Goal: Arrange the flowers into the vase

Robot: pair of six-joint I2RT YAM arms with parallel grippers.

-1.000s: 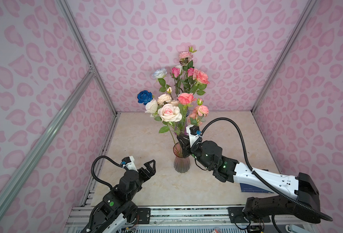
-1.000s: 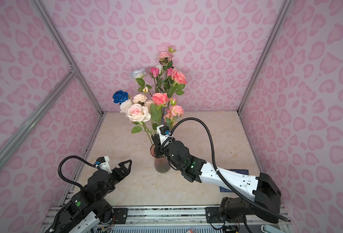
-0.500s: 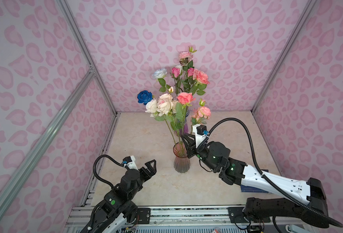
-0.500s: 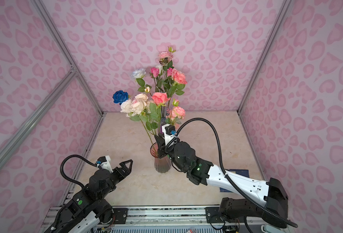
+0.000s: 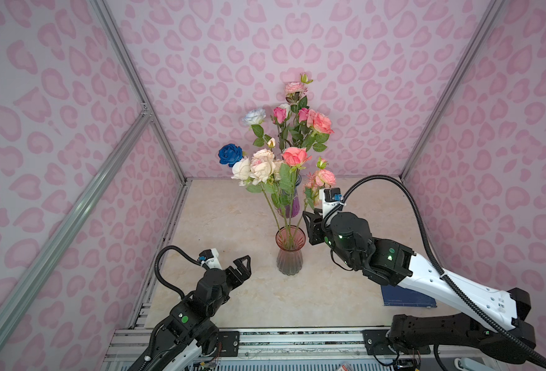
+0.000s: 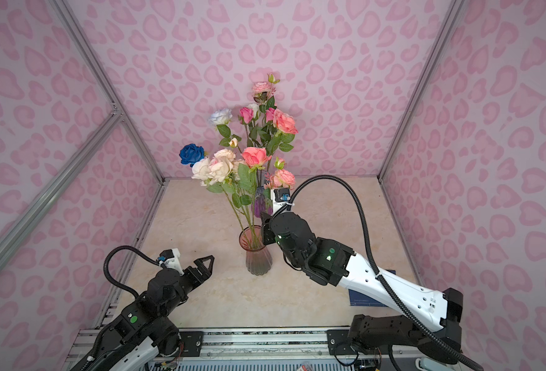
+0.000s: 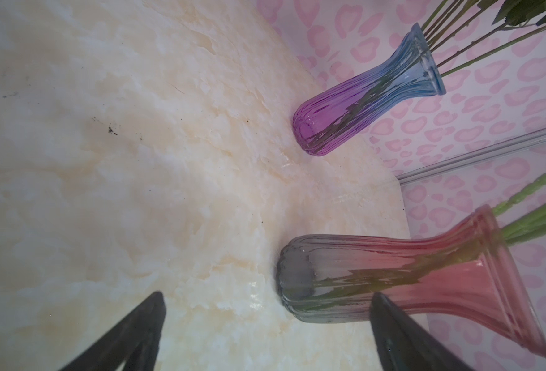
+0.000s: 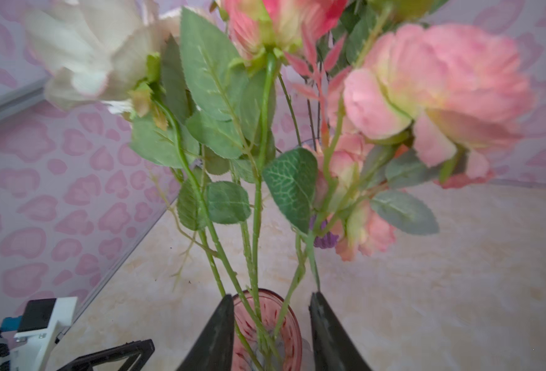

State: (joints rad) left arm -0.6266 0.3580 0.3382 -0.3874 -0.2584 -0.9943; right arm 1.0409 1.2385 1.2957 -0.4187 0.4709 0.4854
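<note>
A pink glass vase (image 5: 290, 253) (image 6: 258, 253) stands mid-table and holds several flowers: cream roses (image 5: 260, 167) and a coral rose (image 5: 294, 156) on long green stems (image 8: 257, 225). My right gripper (image 5: 310, 223) (image 8: 272, 294) hovers just right of those stems, above the vase's rim (image 8: 292, 318). It is open, and the stems stand just left of its fingers (image 8: 223, 324), not between them. My left gripper (image 5: 238, 268) (image 7: 267, 295) is open and empty, low over the table left of the vase (image 7: 393, 276).
A purple-blue vase (image 5: 292, 205) (image 7: 358, 106) with more pink, white-blue and coral roses (image 5: 321, 122) stands behind the pink one. A deep blue rose (image 5: 230, 154) leans out to the left. A dark blue mat (image 5: 406, 297) lies under my right arm. Pink patterned walls enclose the marble table (image 5: 226, 218).
My right gripper has opened and drawn back to the right of the stems. The cream rose it held low has swung up beside the other cream head. My left arm has barely moved.
</note>
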